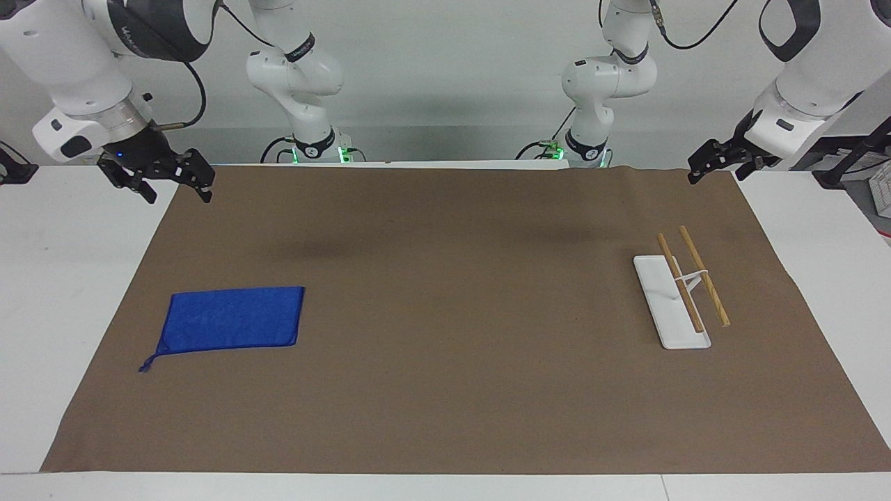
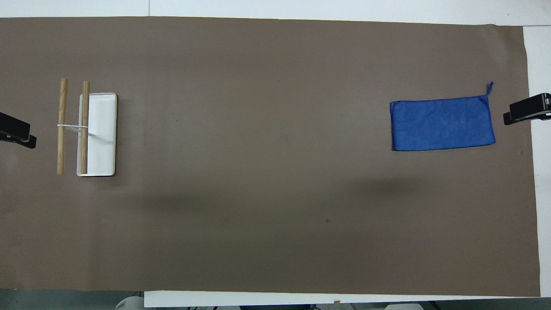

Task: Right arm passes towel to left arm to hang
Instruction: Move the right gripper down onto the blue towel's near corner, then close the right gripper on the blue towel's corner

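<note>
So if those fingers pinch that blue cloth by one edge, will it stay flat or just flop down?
Probably flop: the towel lies thin and flat on the mat, like soft fabric. It looks light, so a pinch should lift it. Pushed, it would likely bunch up rather than slide.

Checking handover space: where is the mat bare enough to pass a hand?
The widest bare stretch of brown mat lies between the towel and the rack. Crowding is confined to each end. Both the right hand and left hand wait, open, over the mat's corners.
</note>
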`<state>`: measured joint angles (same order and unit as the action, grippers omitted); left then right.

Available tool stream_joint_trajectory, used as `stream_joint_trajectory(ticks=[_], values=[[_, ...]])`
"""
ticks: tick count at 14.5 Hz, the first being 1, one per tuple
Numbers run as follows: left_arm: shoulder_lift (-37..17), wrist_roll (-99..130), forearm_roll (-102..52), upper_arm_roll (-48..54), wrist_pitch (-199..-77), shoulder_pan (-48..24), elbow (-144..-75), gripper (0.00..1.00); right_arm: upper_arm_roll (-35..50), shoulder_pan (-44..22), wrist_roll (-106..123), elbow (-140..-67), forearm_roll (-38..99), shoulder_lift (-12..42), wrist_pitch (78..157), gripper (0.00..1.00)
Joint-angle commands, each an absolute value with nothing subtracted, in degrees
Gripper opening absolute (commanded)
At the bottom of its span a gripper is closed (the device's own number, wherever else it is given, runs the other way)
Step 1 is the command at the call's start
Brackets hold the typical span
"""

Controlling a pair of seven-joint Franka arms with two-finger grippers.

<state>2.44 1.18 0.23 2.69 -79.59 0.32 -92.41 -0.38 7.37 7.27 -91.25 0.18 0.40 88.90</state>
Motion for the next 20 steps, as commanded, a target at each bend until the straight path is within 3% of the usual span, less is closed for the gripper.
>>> stream_joint_trajectory(ticks=[1,6,10,14,18,20], values=[[3.34,0.88,-0.35,2.37,-80.68,0.18,-93.69,1.00,0.00,7.91,7.82,-91.84,-0.09,-0.17,89.30,1.00],[3.34,0.88,-0.35,2.37,-80.77,0.18,-93.69,1.00,-0.26,7.91,8.61,-92.54,-0.18,0.00,91.22,1.00],[3.34,0.88,-0.35,2.37,-80.68,0.18,-93.69,1.00,-0.79,9.31,14.05,-101.58,-0.09,0.26,102.72,1.00],[3.34,0.88,-0.35,2.37,-80.68,0.18,-93.69,1.00,-1.93,9.67,14.59,-107.74,-0.09,4.03,112.56,1.00],[3.34,0.88,-0.35,2.37,-80.68,0.18,-93.69,1.00,-2.02,10.37,20.03,-117.31,-0.09,7.81,130.99,0.99],[3.34,0.88,-0.35,2.37,-80.68,0.18,-93.69,1.00,-2.02,10.55,19.95,-119.18,-0.09,10.18,135.51,0.99]])
